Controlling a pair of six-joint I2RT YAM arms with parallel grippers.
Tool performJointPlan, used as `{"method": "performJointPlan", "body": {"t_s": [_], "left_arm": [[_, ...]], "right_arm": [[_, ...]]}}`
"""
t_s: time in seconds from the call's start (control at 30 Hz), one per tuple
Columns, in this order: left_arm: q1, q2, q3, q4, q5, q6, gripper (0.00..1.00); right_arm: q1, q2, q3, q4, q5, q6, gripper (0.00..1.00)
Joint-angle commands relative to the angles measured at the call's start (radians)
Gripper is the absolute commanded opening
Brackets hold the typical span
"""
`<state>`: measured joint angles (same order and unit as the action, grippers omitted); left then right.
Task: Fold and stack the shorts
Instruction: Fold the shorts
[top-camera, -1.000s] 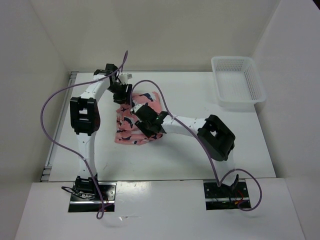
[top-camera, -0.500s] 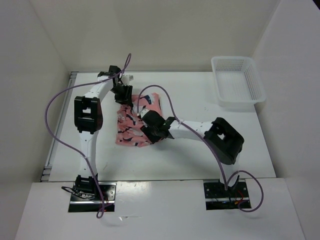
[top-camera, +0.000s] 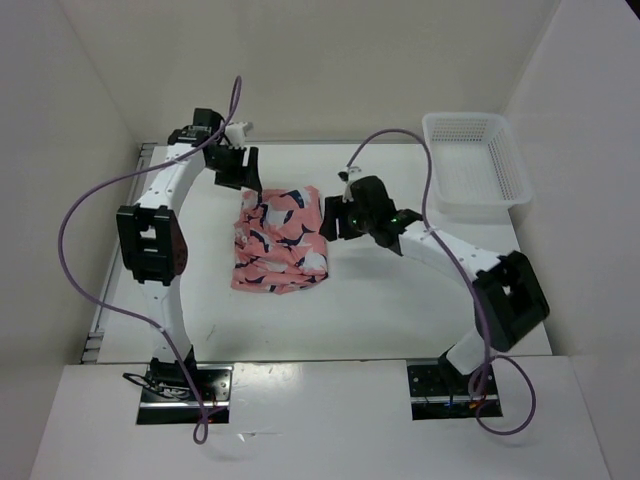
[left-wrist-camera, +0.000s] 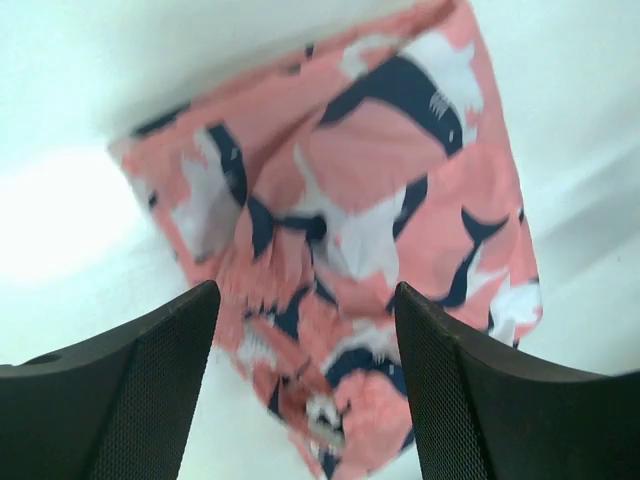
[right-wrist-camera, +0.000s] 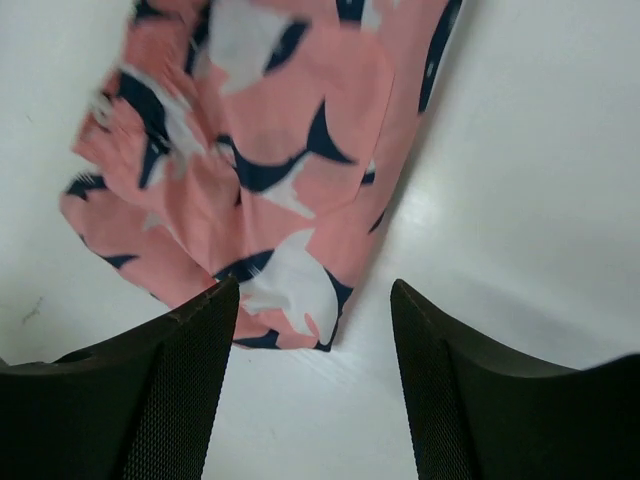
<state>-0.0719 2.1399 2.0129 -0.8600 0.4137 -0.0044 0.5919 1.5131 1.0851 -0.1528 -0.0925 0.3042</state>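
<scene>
We're looking at the shorts (top-camera: 281, 240) lying folded in a rumpled bundle around the middle of the table (top-camera: 400, 300). Just off their right edge we're hovering the right gripper (top-camera: 330, 222), with its jaws spread wide and nothing between them. A bit farther back, the left gripper (top-camera: 250, 183) is hanging over the bundle's far left corner, also wide open and holding nothing. The white mesh basket (top-camera: 478, 205) is sitting at the far right corner, well apart from the shorts.
</scene>
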Motion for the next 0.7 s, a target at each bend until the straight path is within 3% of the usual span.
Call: {"method": "performJointPlan", "body": {"t_s": [0.0, 0.23, 0.43, 0.57, 0.67], "left_arm": [[0.021, -0.060, -0.136, -0.039, -0.009, 0.004, 0.78], [0.012, -0.112, -0.440, -0.062, 0.046, 0.004, 0.78], [0.012, -0.121, -0.543, -0.004, 0.045, 0.004, 0.76], [0.012, -0.121, -0.575, -0.004, 0.034, 0.004, 0.68], [0.012, -0.112, -0.586, -0.004, 0.068, 0.004, 0.61]], "right_arm": [[0.005, 0.131, -0.034, -0.031, -0.119, 0.088, 0.67], [-0.018, 0.242, -0.034, 0.021, -0.240, 0.095, 0.69], [-0.018, 0.317, -0.025, 0.021, -0.262, 0.070, 0.67], [-0.018, 0.351, -0.005, 0.021, -0.286, 0.070, 0.55], [-0.040, 0.351, -0.028, 0.035, -0.286, 0.070, 0.30]]}}
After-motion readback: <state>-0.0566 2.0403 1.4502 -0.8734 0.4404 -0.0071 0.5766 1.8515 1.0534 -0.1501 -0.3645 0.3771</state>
